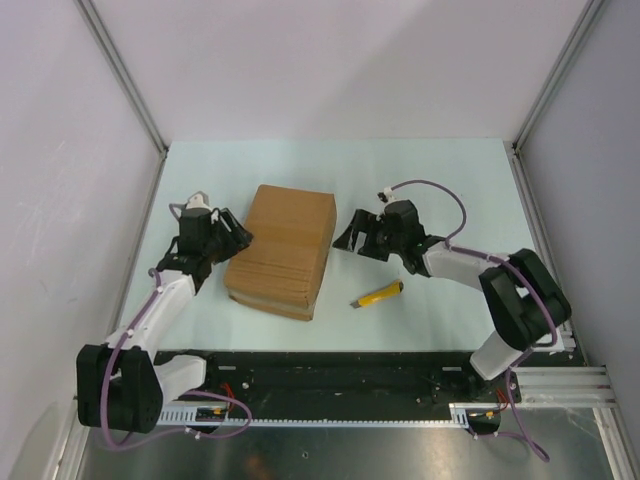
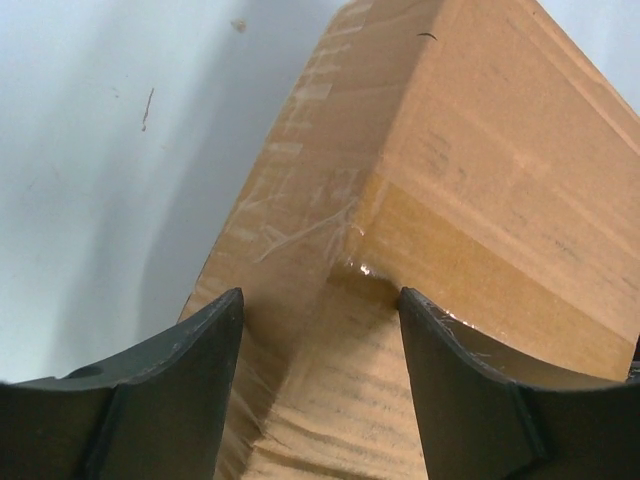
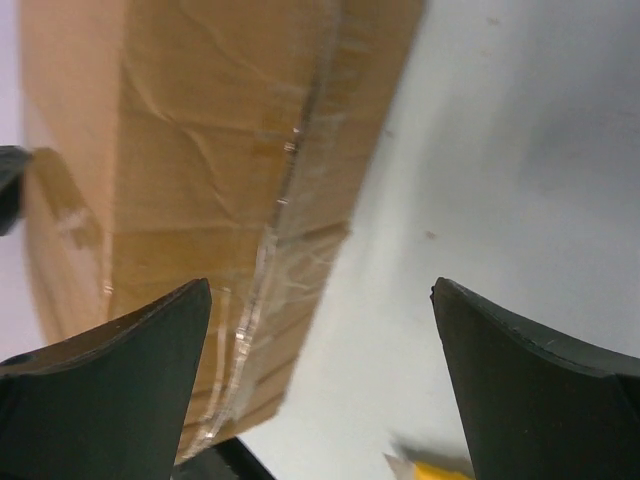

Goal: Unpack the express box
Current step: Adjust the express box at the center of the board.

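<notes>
Top external view gives me the express box (image 1: 285, 245) lying near the middle of the pale table (image 1: 300, 165), slightly left of centre, its long side running away from the arm bases, and no flap looks lifted from here. My left gripper (image 1: 232, 240) sits right at the box's left side, and my right gripper (image 1: 345, 235) is just off the box's right side, pointed toward it. A yellow utility knife (image 1: 380, 294) lies on the table near the right arm, apart from the box and nearer the bases.

On the left wrist camera, I see the two dark fingers (image 2: 180, 390) standing apart over a taped corner of the carton, with cardboard filling the gap between them and running on past the right finger. I read that as jaws parted and gripping nothing, though I cannot tell whether a fingertip touches the cardboard.

On the right wrist camera, the jaws are spread wide and empty: the box's taped side shows behind the left finger, bare table fills most of the gap, and a bit of yellow knife sits at the bottom edge
</notes>
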Robot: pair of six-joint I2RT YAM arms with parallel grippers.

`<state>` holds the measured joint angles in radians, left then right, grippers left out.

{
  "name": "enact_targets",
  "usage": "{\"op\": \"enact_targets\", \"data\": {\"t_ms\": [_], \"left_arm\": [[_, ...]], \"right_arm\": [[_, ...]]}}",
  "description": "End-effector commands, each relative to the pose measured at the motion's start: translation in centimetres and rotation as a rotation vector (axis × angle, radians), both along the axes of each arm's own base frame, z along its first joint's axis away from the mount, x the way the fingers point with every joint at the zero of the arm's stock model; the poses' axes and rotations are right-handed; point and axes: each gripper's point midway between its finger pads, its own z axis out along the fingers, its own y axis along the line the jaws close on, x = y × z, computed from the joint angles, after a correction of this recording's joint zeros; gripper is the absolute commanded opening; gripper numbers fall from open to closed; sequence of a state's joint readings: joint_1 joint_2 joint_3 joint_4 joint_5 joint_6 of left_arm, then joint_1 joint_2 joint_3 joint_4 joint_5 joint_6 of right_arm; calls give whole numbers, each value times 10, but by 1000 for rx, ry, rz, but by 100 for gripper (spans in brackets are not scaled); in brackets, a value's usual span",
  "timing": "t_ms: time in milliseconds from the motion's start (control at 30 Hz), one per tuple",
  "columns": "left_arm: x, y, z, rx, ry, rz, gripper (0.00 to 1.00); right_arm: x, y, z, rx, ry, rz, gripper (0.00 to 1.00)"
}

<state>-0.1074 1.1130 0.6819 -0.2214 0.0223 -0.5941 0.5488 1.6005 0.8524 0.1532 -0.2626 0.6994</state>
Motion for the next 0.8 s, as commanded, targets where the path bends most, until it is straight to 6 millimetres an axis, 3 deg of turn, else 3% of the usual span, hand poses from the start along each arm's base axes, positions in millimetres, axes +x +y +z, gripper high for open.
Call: {"op": "enact_targets", "data": {"t_ms": [0,133,267,533,767], "left_arm": [[-46,17,-63,28,263,29,67],[-47,14,-64,10,270,16,67],[-48,6,-65,-22,279,-28,70],[-45,-41,-50,-221,259,-233,71],[-47,-63,-36,-332,236,-321,73]], "right_arm": [[-8,53,40,299,-47,184,98],[-13,78,38,368,-51,240,98],[-24,88,37,373,-49,272,98],[-31,98,86,447,-162,317,98],[-34,104,94,481,-166,337,98]]}}
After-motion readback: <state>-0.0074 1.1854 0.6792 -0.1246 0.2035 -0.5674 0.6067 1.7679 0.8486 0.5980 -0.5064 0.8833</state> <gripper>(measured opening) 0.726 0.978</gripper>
